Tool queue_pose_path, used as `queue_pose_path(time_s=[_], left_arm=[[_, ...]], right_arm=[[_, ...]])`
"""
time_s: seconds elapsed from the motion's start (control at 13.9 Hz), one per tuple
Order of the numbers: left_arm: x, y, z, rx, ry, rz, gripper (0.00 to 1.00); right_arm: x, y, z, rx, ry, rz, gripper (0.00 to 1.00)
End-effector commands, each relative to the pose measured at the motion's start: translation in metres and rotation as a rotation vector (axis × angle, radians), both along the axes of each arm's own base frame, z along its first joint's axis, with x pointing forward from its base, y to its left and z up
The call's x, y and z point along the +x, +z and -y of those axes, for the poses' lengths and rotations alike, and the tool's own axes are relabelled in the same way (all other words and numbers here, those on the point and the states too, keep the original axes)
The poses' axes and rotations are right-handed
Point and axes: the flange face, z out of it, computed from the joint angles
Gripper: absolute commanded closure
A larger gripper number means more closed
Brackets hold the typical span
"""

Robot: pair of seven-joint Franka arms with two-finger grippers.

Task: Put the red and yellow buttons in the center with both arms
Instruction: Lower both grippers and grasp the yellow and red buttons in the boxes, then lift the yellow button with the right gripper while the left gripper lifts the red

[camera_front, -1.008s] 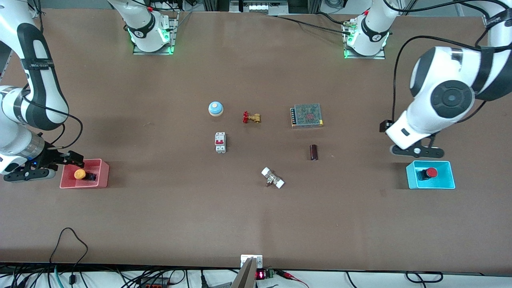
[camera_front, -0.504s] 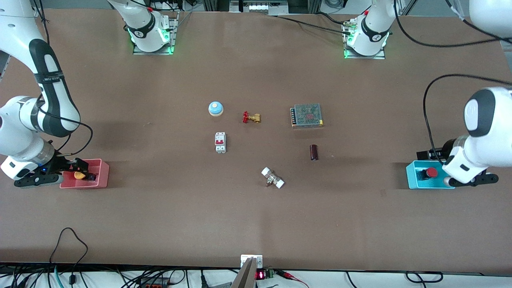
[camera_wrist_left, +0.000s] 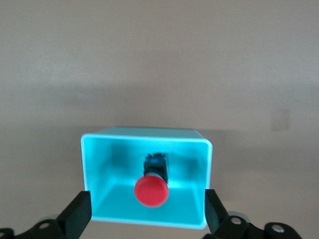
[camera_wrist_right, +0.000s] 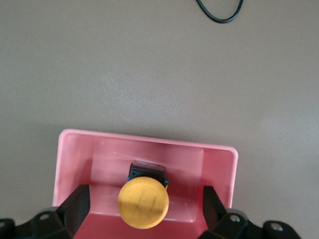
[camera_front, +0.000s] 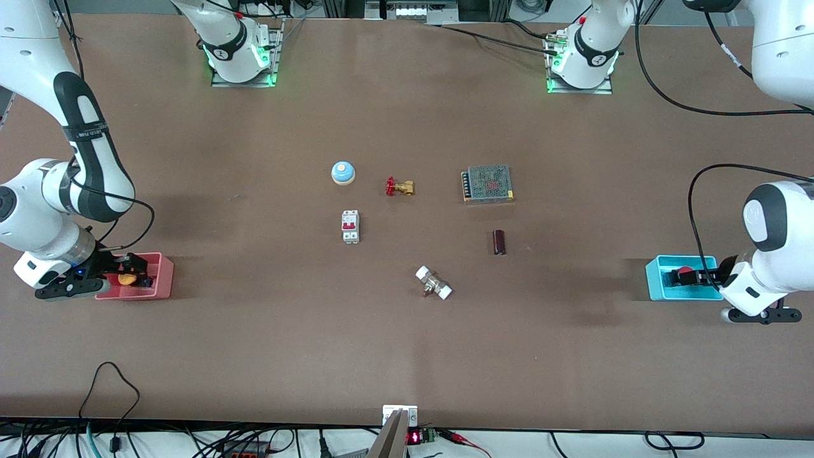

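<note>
The yellow button (camera_front: 128, 278) stands upright in the pink tray (camera_front: 162, 275) at the right arm's end of the table. My right gripper (camera_front: 121, 270) is open over that tray. In the right wrist view its fingers (camera_wrist_right: 75, 209) flank the yellow cap (camera_wrist_right: 143, 202) without touching it. The red button (camera_front: 685, 271) lies in the cyan tray (camera_front: 658, 283) at the left arm's end. My left gripper (camera_front: 703, 277) is open over it. In the left wrist view its fingers (camera_wrist_left: 77, 216) stand wide on either side of the red cap (camera_wrist_left: 150, 191).
On the middle of the table lie a blue-domed bell (camera_front: 343, 172), a brass valve with a red handle (camera_front: 399, 187), a white breaker (camera_front: 350, 226), a mesh-topped power supply (camera_front: 488, 183), a dark cylinder (camera_front: 499, 242) and a white-ended fitting (camera_front: 434, 283).
Both grippers have come down to their trays. The left arm has swung out toward its end of the table and now reaches in over the cyan tray. The buttons have not moved.
</note>
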Motion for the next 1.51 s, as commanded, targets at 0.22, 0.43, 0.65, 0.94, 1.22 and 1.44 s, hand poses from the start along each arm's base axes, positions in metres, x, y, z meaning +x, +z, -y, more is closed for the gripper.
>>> queue_pose_path(time_s=[0.22,0.43,0.65,0.94,1.22,1.44], left_arm=[[-0.022,-0.048,-0.010,-0.018,-0.051,0.032,0.13],[-0.035,-0.069,-0.015,-0.023,-0.044,0.044,0.13],[-0.041,-0.077,-0.015,-0.031,-0.039,0.030,0.16],[-0.039,-0.074,-0.019,-0.067,0.006,0.048,0.34],[-0.036,-0.071,-0.019,-0.091,0.036,0.064,0.56],[-0.035,-0.069,-0.020,-0.089,0.033,0.067,0.71]], right_arm=[[0.004,-0.010,0.003,-0.014,0.033,0.016,0.03],[0.004,-0.011,0.003,-0.017,0.038,0.014,0.13],[0.004,-0.013,0.003,-0.016,0.038,0.011,0.25],[0.004,-0.014,0.001,-0.028,0.063,0.007,0.44],[0.004,-0.014,0.001,-0.029,0.063,0.007,0.56],[0.003,-0.013,0.002,-0.030,0.065,0.006,0.59]])
